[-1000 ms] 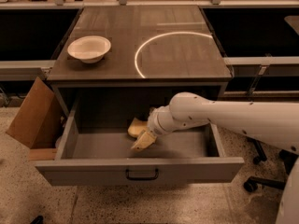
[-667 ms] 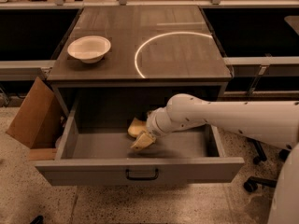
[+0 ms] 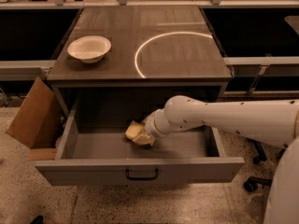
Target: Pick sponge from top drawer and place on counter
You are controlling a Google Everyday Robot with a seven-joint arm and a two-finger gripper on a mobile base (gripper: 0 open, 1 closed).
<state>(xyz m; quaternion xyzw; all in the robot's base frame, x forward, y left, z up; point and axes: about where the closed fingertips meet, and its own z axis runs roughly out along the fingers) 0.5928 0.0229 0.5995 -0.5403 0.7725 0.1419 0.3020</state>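
Near the middle of the top drawer [image 3: 98, 149], the sponge [image 3: 135, 134] lies directly against the tip of the pincer [image 3: 148, 135]; if the pincer grips it, I cannot tell.

- Sponge [image 3: 137, 132]: 1, pale yellow, inside the drawer near its middle.
- Top drawer [image 3: 93, 168]: 1, grey, standing open at the near side of the cabinet.
- Drawer handle [image 3: 141, 174]: 1, dark, centred on the front panel.
- Tabletop [image 3: 187, 66]: 1, dark wood-grain.
- Bright arc [image 3: 139, 56]: 1, on the tabletop, right of centre.
- White bowl [image 3: 89, 48]: 1, on the tabletop, left side.
- Cardboard box [image 3: 35, 115]: 1, brown, on the floor left of the drawer.
- Arm [image 3: 224, 120]: 1, white, reaching in from the right.
- Pincer [image 3: 146, 135]: 1, down in the drawer, at the sponge's right side.
- Wheeled chair base [image 3: 254, 171]: 1, on the floor at the right.
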